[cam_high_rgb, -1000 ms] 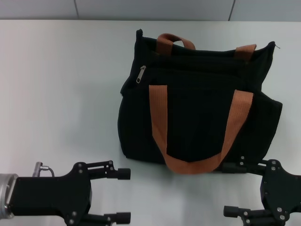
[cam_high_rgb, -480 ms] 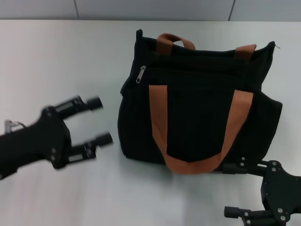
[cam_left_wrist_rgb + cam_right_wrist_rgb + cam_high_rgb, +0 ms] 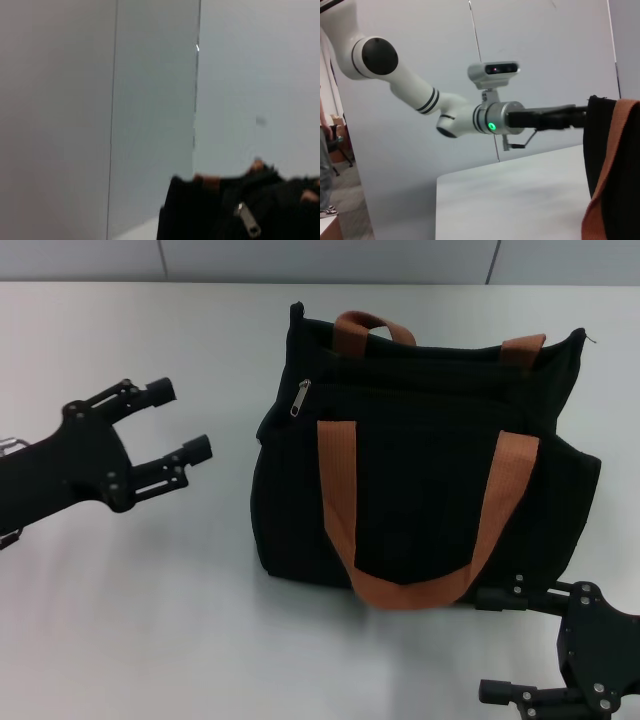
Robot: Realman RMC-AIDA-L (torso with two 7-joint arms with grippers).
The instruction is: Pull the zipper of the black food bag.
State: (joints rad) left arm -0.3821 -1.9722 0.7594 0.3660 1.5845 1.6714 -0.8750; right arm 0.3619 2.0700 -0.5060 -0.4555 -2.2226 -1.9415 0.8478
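While open, left claw [image 3: 182, 420] nears bag [image 3: 430, 490]

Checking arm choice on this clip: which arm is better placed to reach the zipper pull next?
Left. The left gripper is open, raised beside the black food bag, on the zipper side. The right gripper sits low by the bag's near edge.

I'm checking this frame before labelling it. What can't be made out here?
- Zipper: in the left wrist view the pull is blurred, and the black food bag is cut off by the picture's edge.
- Right pincer: the head view's lower edge crops it.
- Left pincer: in the right wrist view the bag hides its fingertips; the left wrist view shows none.
- Bag interior: hidden by fabric in every view.
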